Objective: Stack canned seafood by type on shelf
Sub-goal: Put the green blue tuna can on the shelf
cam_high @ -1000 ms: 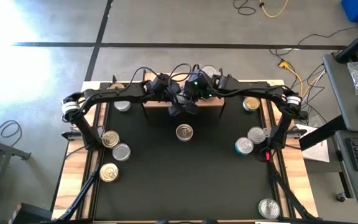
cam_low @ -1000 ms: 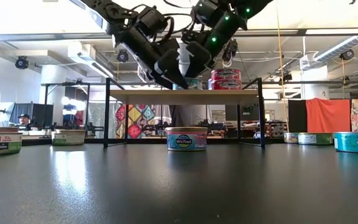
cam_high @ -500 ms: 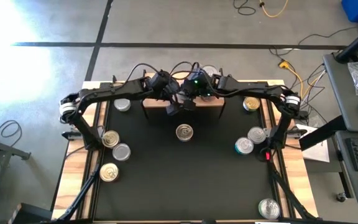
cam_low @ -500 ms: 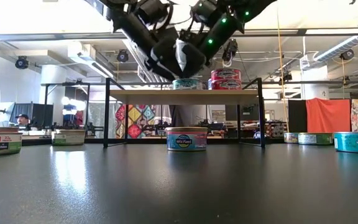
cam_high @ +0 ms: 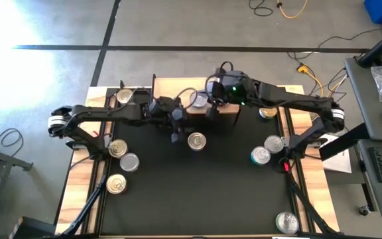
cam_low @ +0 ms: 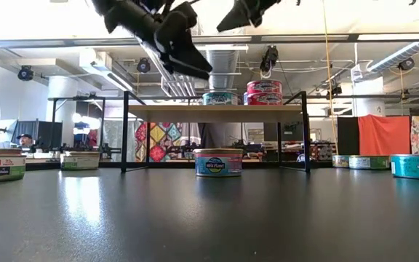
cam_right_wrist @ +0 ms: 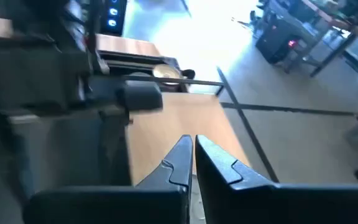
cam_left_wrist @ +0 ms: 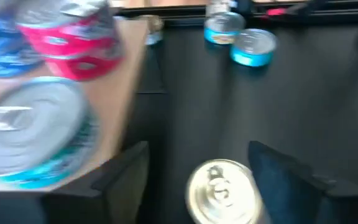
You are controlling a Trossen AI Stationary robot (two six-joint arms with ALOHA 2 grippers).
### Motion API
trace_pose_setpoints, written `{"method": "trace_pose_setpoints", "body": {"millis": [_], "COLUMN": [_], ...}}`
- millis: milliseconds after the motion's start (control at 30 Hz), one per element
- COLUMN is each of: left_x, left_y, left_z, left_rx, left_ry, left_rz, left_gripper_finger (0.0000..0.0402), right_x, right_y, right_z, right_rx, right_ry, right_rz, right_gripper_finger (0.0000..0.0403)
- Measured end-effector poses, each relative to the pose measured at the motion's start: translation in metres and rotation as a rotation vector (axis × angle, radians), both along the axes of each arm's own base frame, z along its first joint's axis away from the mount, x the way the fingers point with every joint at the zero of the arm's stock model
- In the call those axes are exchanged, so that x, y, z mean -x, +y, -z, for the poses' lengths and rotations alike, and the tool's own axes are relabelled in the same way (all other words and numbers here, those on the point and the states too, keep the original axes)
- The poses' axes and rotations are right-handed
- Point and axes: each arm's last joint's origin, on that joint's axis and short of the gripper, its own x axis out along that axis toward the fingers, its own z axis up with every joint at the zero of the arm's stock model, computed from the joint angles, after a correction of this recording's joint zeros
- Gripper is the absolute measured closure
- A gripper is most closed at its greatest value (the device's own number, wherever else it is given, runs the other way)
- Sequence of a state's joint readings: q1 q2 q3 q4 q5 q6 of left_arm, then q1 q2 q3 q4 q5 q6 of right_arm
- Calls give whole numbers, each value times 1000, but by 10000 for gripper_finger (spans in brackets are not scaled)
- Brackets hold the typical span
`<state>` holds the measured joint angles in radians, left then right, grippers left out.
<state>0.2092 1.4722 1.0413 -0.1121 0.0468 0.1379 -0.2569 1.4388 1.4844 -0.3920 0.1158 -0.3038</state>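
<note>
The shelf [cam_high: 171,89] stands at the table's far middle on dark legs. On it rest a teal-labelled can [cam_low: 219,97] with a silver lid [cam_left_wrist: 33,134] and, beside it, two red cans [cam_low: 264,92] stacked one on the other. A gold-lidded can [cam_high: 196,141] stands on the table in front of the shelf. My left gripper [cam_high: 176,131] hangs open, high above the table at the shelf's near left. In the left wrist view that gold-lidded can [cam_left_wrist: 222,193] shows far below between the fingers. My right gripper [cam_right_wrist: 192,155] is shut and holds nothing, high over the shelf.
More cans stand on the table's left side [cam_high: 118,147] [cam_high: 129,162] [cam_high: 116,183], at the far left corner [cam_high: 124,96], and on the right [cam_high: 273,143] [cam_high: 260,156] [cam_high: 267,111] [cam_high: 286,222]. The black tabletop's middle and near part [cam_high: 197,199] hold nothing else.
My left gripper has drawn back from the shelf toward the table's left and near side, leaving the teal can on the shelf. My right gripper, shut, has risen and pulled back toward the far right, tipping more level.
</note>
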Motion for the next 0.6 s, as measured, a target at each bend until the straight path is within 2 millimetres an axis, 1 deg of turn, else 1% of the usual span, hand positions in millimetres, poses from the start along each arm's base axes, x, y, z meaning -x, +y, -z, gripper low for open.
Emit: {"method": "trace_pose_setpoints", "body": {"millis": [100, 167, 233, 333, 367, 400, 467, 600], "left_x": [-3, -4, -6, -11, -12, -14, -18, -29], "left_y": [0, 7, 15, 25, 28, 31, 36, 46], "left_z": [9, 14, 15, 13, 14, 15, 21, 29], "left_rx": [-12, -29, -29, -35, -35, -32, -25, -21], "left_ry": [-36, -42, -56, -86, -88, -83, -65, -40], "left_rz": [-15, -65, -96, -124, -132, -140, -152, -169], "left_gripper_finger": [213, 258, 305, 372, 386, 393, 389, 390], "right_x": [5, 7, 8, 8, 8, 7, 7, 10], "right_y": [14, 23, 31, 43, 47, 51, 58, 70], "right_z": [0, 1, 5, 14, 17, 19, 20, 21], "right_rx": [-20, -35, -50, -66, -68, -68, -54, 26], "right_ry": [-6, -10, -7, 18, 29, 34, 41, 87], "right_rz": [-27, -45, -62, -92, -104, -115, -109, -4], "right_gripper_finger": [390, 390, 390, 390, 390, 390, 390, 390]}}
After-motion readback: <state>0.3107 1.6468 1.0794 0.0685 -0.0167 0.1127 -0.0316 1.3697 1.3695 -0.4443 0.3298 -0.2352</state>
